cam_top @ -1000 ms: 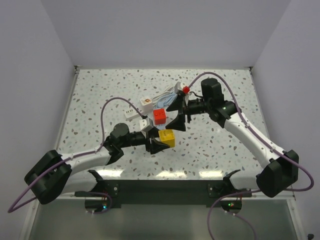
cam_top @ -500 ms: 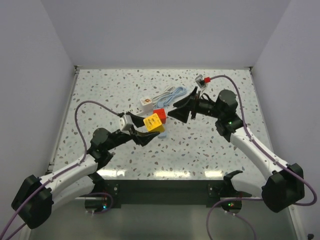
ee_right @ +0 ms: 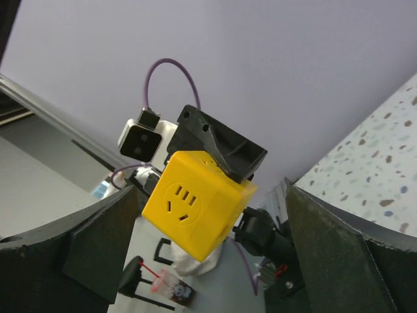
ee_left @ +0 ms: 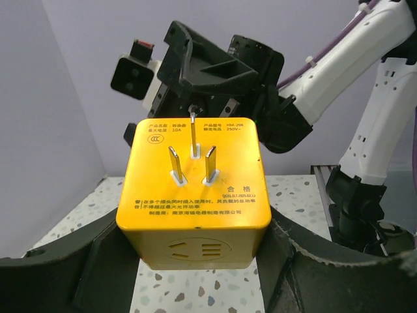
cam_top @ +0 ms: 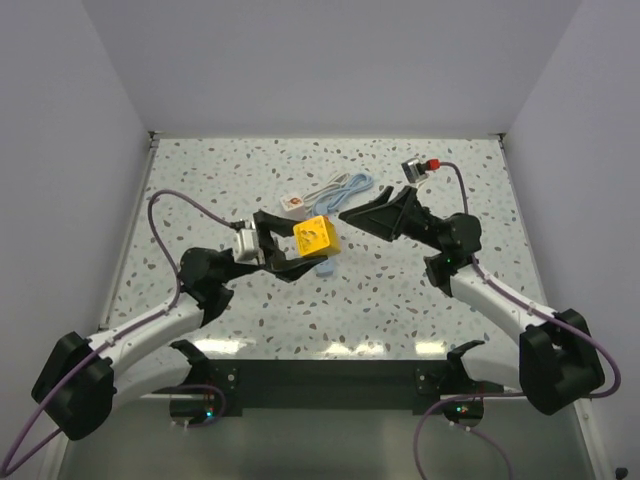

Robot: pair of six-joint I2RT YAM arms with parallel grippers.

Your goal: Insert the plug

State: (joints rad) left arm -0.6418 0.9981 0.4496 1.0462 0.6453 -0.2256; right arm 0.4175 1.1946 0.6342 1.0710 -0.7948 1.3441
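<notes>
Holding the yellow plug cube (cam_top: 315,237) aloft over the middle of the bench (cam_top: 200,190), clamped across two opposite sides in the left claw (cam_top: 298,248). Showing three metal prongs (ee_left: 193,153) on the face turned up toward the left wrist camera, and a socket face (ee_right: 179,199) toward the other arm. Likely first trouble here: a smooth plastic block, gripped only by flat sides, liable to rotate or slide under any sideways push on the prongs. Lying beyond it on the bench, a small white cube (cam_top: 293,201) and a loop of pale blue cable (cam_top: 345,187), both loose and apt to skid away under a one-sided press. Hard to tell the intended receptacle from these views, so no sure line for the prongs yet. Further right, the right claw (cam_top: 378,213) spread wide and gripping nothing, facing the cube from close by. Risks a knock between the two claws on any hasty approach, a cube jolted out of its grip, or prongs bent by a crooked meeting with a socket.
</notes>
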